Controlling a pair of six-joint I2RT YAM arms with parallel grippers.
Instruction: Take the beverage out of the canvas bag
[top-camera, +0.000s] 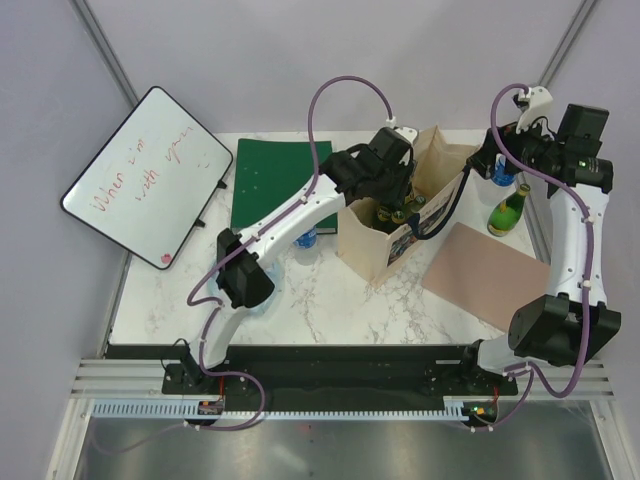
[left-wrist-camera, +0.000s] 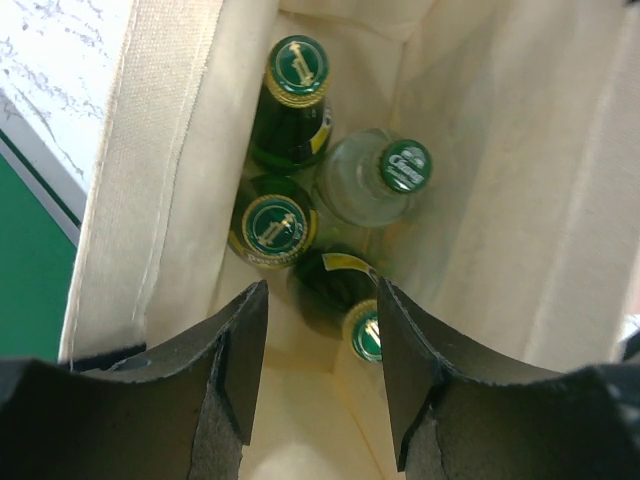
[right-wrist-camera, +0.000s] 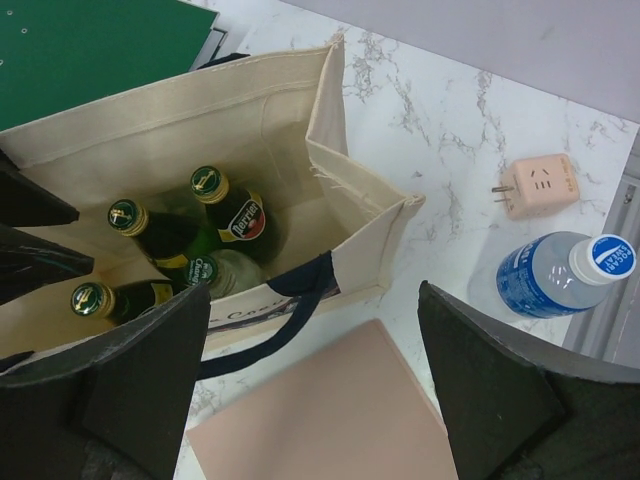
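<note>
The beige canvas bag (top-camera: 368, 238) stands open in the middle of the table. It holds several bottles: green glass ones (left-wrist-camera: 273, 225) and a clear one with a green cap (left-wrist-camera: 405, 165). My left gripper (left-wrist-camera: 322, 300) hovers open and empty just over the bag's mouth (top-camera: 388, 192). One green bottle's cap (left-wrist-camera: 367, 335) lies beside its right finger. My right gripper (right-wrist-camera: 315, 300) is open and empty, high to the right of the bag (right-wrist-camera: 200, 110), near the back right of the table (top-camera: 495, 162). The bag's black strap (right-wrist-camera: 265, 335) hangs on the near side.
A green bottle (top-camera: 508, 210) stands on the table right of the bag. A water bottle (right-wrist-camera: 565, 275) and a pink plug adapter (right-wrist-camera: 540, 187) lie beyond it. A pink board (top-camera: 480, 272), a green board (top-camera: 275, 180) and a whiteboard (top-camera: 145, 175) lie around.
</note>
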